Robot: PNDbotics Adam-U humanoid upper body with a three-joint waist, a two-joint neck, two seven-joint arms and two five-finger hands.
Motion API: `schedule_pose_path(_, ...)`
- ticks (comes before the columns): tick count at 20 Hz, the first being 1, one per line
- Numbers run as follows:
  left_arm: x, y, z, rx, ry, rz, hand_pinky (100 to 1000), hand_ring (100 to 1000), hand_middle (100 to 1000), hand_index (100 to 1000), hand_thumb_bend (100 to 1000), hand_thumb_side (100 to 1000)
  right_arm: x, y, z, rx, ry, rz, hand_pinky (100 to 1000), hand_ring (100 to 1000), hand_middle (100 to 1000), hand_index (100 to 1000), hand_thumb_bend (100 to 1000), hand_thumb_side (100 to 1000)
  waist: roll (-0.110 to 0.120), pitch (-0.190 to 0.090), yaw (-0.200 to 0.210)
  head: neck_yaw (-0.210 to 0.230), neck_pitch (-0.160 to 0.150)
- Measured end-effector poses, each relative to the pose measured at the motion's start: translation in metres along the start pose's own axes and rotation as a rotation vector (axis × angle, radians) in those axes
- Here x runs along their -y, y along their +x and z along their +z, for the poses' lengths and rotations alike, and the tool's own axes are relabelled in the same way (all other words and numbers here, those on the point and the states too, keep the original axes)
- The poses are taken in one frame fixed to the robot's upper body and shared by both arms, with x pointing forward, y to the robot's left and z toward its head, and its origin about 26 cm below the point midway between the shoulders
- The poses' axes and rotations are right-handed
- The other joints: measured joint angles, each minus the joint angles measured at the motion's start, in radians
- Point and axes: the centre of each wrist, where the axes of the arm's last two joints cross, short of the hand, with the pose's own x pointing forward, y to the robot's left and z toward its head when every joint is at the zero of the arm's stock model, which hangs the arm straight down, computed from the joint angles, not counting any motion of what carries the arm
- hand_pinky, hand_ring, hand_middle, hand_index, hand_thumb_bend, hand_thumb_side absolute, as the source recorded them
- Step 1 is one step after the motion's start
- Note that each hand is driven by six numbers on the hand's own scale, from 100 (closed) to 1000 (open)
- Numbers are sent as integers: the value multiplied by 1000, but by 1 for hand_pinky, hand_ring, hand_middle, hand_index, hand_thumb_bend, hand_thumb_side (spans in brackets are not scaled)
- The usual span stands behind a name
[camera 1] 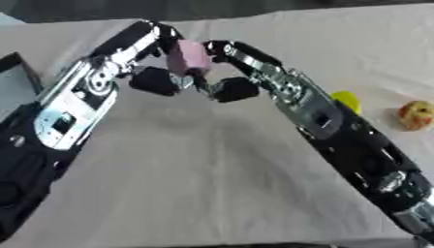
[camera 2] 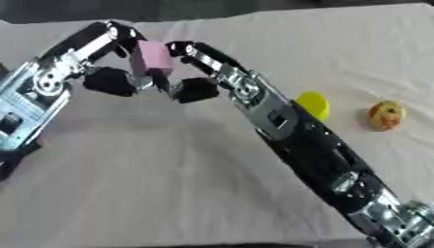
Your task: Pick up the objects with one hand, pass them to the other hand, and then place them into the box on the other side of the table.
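A pink block (camera 1: 188, 57) hangs above the far middle of the table, between my two hands. My left hand (camera 1: 154, 80) comes in from the left, its fingers curled over the block's top and left side and its thumb below. My right hand (camera 1: 234, 89) reaches in from the right, with fingers against the block's right side and the thumb curled under it. Both hands touch the block. Its lower end is hidden between the thumbs.
A yellow round thing (camera 2: 314, 104) lies at the right, partly behind my right forearm. Further right sits a red-and-yellow fruit (camera 2: 386, 115). The dark-rimmed box (camera 1: 15, 80) shows at the left edge. A beige cloth (camera 1: 195, 184) covers the table.
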Motion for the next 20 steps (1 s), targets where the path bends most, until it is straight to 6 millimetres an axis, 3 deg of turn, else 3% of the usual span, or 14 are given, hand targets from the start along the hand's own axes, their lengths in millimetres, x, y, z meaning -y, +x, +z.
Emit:
schedule_pose_path(4,-2,-1,1,-4,-11,-7,739,685,536,435,100,100,-1,-1,0,8,3,3,962,996,847,895,100,499,1,-1,0,1,0)
schedule_pose_path(6,-4,-2,1,-8,-12,-9,735,677,531,431,107,100,-2,-1,1,13,8,11,964,995,851,901,100,414,1,-2,0,1,0)
schedule_pose_path(9,-2,-6,2,-25,-15,-14,732,672,525,429,118,100,-2,-1,1,32,12,16,968,994,849,905,100,163,1,-2,-2,1,1)
schedule_pose_path(11,-3,-9,2,-35,-13,-16,728,669,522,427,121,100,-1,-1,1,47,16,19,968,992,847,905,100,100,0,-2,-2,1,1)
schedule_pose_path(20,-7,-26,6,-76,31,-32,722,663,511,421,137,100,0,-2,2,66,20,32,969,993,849,907,100,100,1,-2,-4,7,2)
